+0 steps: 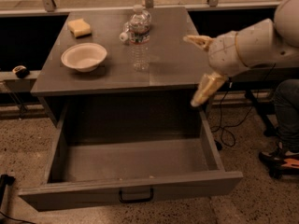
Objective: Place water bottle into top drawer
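The water bottle (pixel 139 45) stands upright on the grey cabinet top (pixel 168 64), near the front middle. It has a white cap and a dark reddish band. The top drawer (pixel 135 185) is pulled fully out below, and its inside looks empty apart from a few specks. It has a black handle (pixel 136 195) on its front. My gripper (pixel 190 71) is open and empty. It hovers at the cabinet's right front edge, to the right of the bottle and apart from it. One finger is above the top and the other hangs down past the edge.
A second clear bottle (pixel 144 19) with a pale label lies just behind the upright one. A white bowl (pixel 84 56) and a yellow sponge (pixel 79 28) sit on the left of the top. A person's leg and shoe (pixel 282 139) and cables are on the floor at right.
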